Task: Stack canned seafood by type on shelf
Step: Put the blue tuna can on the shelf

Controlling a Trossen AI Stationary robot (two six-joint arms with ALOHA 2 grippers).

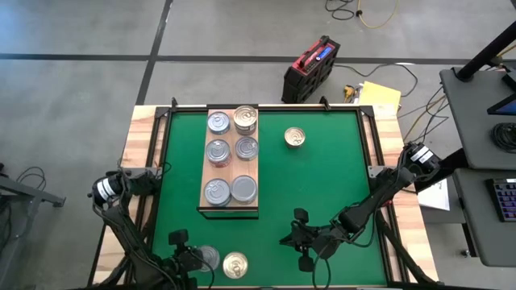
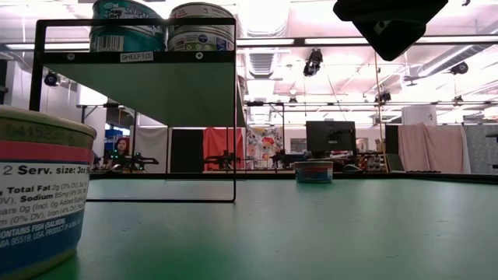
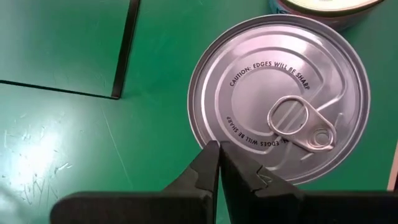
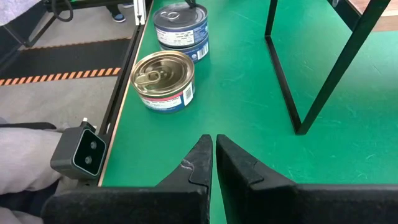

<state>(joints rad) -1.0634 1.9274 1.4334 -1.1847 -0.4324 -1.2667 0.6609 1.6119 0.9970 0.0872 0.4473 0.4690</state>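
Left gripper [image 3: 217, 163] hovers closed over the silver can [image 3: 278, 99] at the surface's [image 1: 322, 185] front left; it should open wide first. Right gripper [image 4: 213, 155] closed, idle. Shelf [image 1: 231, 208] holds more than six.

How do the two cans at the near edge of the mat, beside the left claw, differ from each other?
The silver-lidded can sits directly under the shut left claw; the gold-lidded can sits further from it. In the right wrist view, the silver-lidded can has a blue label and the gold-lidded can a label with a red band. Both are round, upright, sealed, with pull tabs.
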